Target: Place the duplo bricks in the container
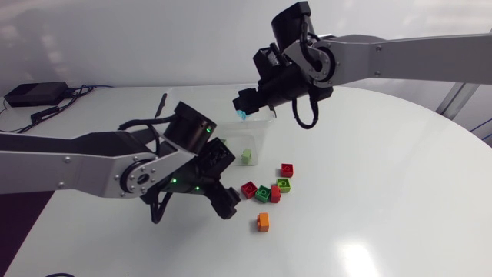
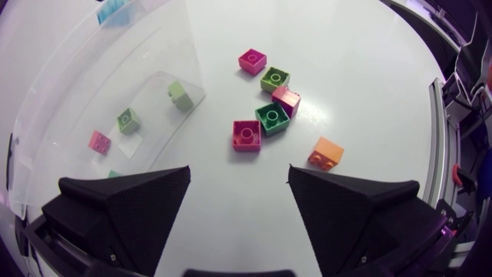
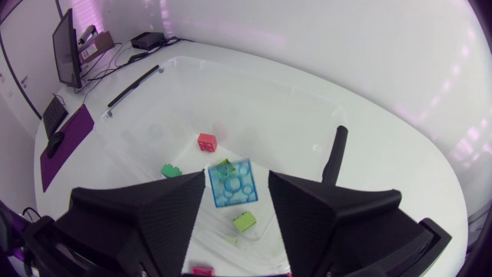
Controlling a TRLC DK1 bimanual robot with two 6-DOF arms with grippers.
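A clear plastic container (image 1: 260, 131) stands mid-table with a light green brick (image 1: 246, 156) in it. My right gripper (image 1: 244, 108) hangs over the container's far side. Its fingers stand open around a blue brick (image 3: 233, 185), with a gap on one side. Below it the container (image 3: 192, 73) holds a red brick (image 3: 206, 141) and green ones (image 3: 244, 221). My left gripper (image 1: 229, 181) is open and empty next to the container. Ahead of it lie a red brick (image 2: 246, 135), a dark green brick (image 2: 270, 118) and an orange brick (image 2: 326, 153).
More loose bricks, red (image 1: 287, 169) and green (image 1: 283, 185), lie right of the container, with the orange one (image 1: 263, 222) nearest the front. A black box (image 1: 34, 94) with cables sits at the back left. A black rod (image 1: 161, 104) stands behind the left arm.
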